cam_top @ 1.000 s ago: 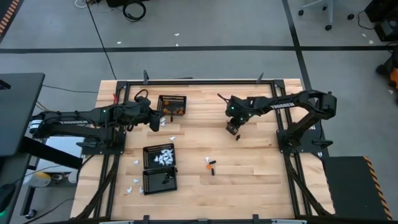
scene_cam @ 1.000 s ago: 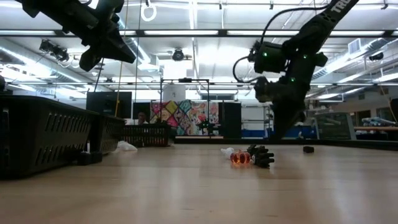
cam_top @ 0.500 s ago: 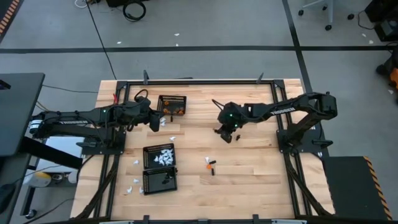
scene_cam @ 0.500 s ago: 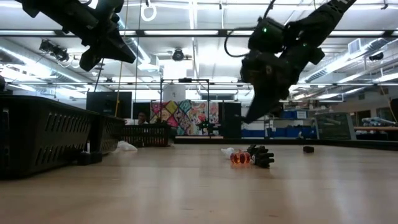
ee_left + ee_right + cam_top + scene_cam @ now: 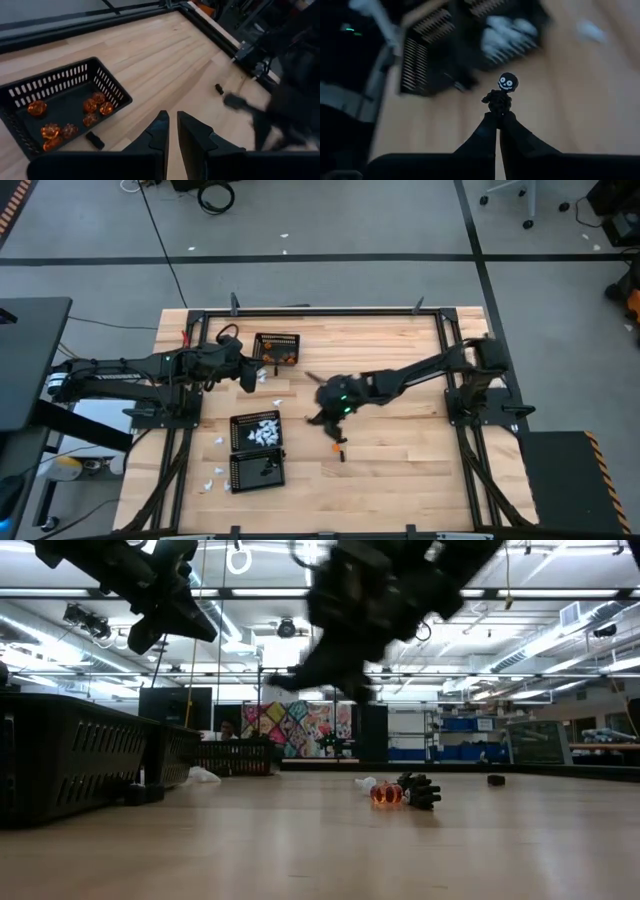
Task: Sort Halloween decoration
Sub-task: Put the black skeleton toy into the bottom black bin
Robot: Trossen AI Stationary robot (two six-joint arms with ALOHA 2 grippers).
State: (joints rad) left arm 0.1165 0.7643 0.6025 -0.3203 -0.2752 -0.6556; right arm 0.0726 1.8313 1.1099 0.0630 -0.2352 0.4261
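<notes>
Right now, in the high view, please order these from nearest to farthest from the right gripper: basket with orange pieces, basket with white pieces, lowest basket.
From the right gripper:
1. Basket with white pieces, to its left.
2. Lowest basket, lower left.
3. Basket with orange pieces, upper left.
Two and three are nearly equal.

I am working in a big open lab or workshop hall, standing at a wooden table [image 5: 400, 470] on grey taped flooring [image 5: 350, 270], with ceiling strip lights [image 5: 270, 595] and shelving [image 5: 470, 735] showing behind.
</notes>
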